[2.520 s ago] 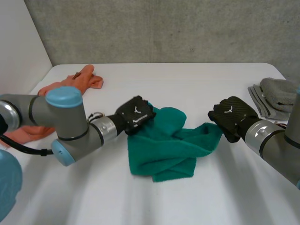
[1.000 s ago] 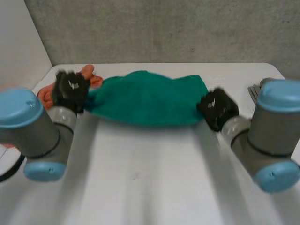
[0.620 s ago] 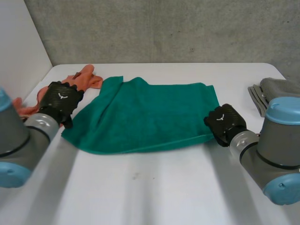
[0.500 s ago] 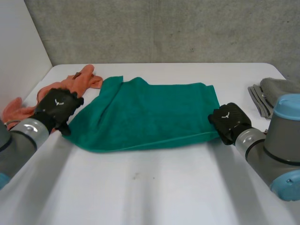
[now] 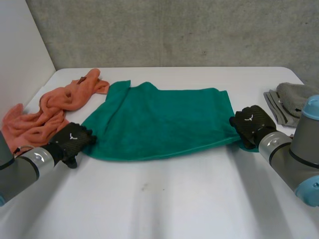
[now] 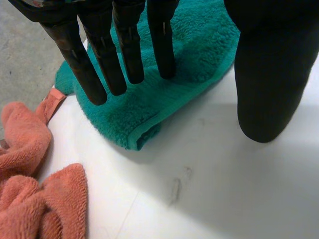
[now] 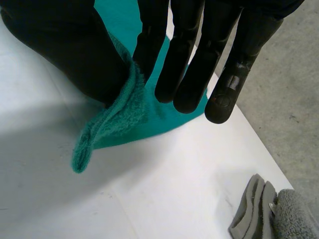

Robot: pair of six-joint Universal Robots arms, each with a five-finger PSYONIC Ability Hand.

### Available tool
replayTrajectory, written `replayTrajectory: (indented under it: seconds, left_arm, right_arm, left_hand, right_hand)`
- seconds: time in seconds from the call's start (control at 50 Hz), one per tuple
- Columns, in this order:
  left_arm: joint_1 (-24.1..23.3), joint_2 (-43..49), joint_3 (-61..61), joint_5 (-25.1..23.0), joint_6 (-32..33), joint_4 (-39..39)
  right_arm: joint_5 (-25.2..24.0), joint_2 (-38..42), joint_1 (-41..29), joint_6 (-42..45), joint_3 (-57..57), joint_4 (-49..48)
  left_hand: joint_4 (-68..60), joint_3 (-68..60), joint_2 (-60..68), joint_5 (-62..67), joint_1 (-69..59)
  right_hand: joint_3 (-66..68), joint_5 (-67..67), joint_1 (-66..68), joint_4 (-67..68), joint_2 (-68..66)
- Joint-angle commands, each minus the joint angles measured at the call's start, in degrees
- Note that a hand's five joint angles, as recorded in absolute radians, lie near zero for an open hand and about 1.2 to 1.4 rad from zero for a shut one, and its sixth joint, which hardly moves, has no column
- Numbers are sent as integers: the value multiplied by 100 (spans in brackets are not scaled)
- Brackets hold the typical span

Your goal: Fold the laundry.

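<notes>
White table [image 5: 164, 199] before a grey concrete wall [image 5: 174, 30]; the foreground of the surface is bare.

Green towel [image 5: 159, 122] lies spread flat in a single layer across the middle of the head view, its near edge running between the two hands. Assessment: spreading is done, no fold has been made, and the whole folding of this item is left.

Orange towel [image 5: 45, 112] lies crumpled at the left of the frame, just beside the green towel's far left corner, and is unfolded. It could be caught up in a fold made from that side.

Grey cloths [image 5: 291, 102] are stacked at the right edge, apart from the work, and are judged finished.

Right hand [image 5: 254, 124] is at the near right corner, pinching it between thumb and straight fingers, with the corner lifted slightly off the table.

Left hand [image 5: 72, 142] is at the near left corner. Its fingers are straight and spread above the cloth, its thumb is apart over bare table, and it grips nothing.
</notes>
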State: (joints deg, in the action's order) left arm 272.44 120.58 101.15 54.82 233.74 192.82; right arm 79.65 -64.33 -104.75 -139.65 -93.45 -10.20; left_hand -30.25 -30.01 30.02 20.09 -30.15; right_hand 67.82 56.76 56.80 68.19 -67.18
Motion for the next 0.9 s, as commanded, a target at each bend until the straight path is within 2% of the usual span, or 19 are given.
replayTrajectory:
  seconds: [0.02,0.2,0.78,0.8,0.88,0.9]
  left_arm:
    - [-86,98,-219,20,-197,98]
    - [-218,107,-350,72,-663,458]
    - [-517,651,-1080,301,-663,520]
    - [-517,695,-1106,310,-654,520]
    - [-526,783,-1229,380,-654,511]
    - [-526,775,-1238,476,-672,511]
  right_arm:
    - [-11,0,-10,-1,-60,0]
    - [-11,0,-10,17,-77,0]
    - [-19,44,-10,34,-130,-9]
    - [-11,44,-10,34,-130,-9]
    - [15,35,-19,60,-121,9]
    - [24,17,-10,69,-113,9]
  left_hand:
    - [-688,-711,711,704,-698]
    - [-907,-930,929,923,-917]
    - [-1023,-1047,1046,1040,-1033]
    - [-1207,-1231,1230,1224,-1218]
    - [-4966,-4990,4989,4982,-4976]
    - [-4975,-4999,4998,4991,-4985]
  right_hand:
    - [1218,1324,2320,1181,-1282]
    - [1218,1324,2320,1181,-1282]
    - [1218,1324,2320,1181,-1282]
    - [1218,1324,2320,1181,-1282]
    - [1218,1324,2320,1181,-1282]
    - [1218,1324,2320,1181,-1282]
